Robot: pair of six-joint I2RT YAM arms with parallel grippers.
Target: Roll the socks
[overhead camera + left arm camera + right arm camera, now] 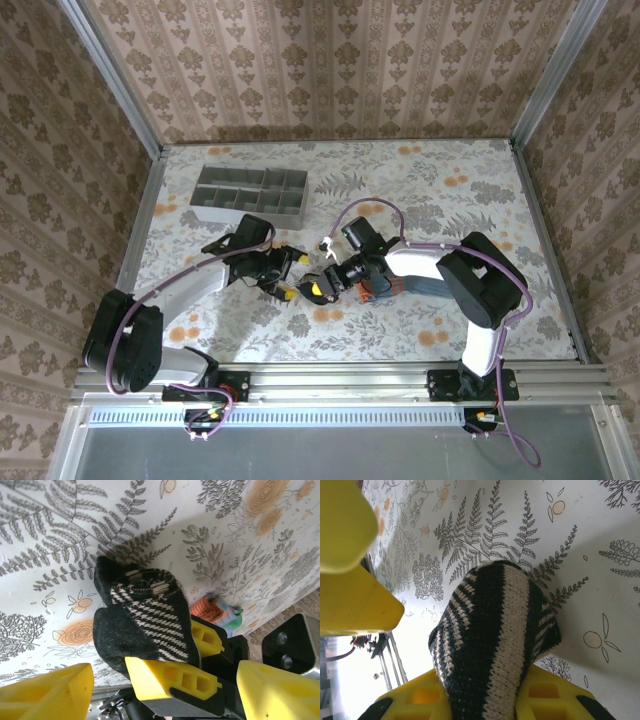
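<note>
The black-and-cream striped sock [495,630] is bunched into a thick fold, and my right gripper [490,697] is shut on it, its yellow fingers [422,700] pressing it from both sides. In the left wrist view the same sock [142,622] bulges above the right gripper's fingers [172,680]. My left gripper [165,695] is open, its yellow fingertips [47,692] wide apart on either side of that grip and touching nothing. The teal-grey sock with the orange cuff [217,612] lies on the table just to the right, under my right arm. Both grippers meet mid-table [305,283].
A grey compartment tray [250,192] stands at the back left of the floral table [450,190]. The left gripper's yellow fingers [350,600] sit close at the left in the right wrist view. Metal rails edge the table in front.
</note>
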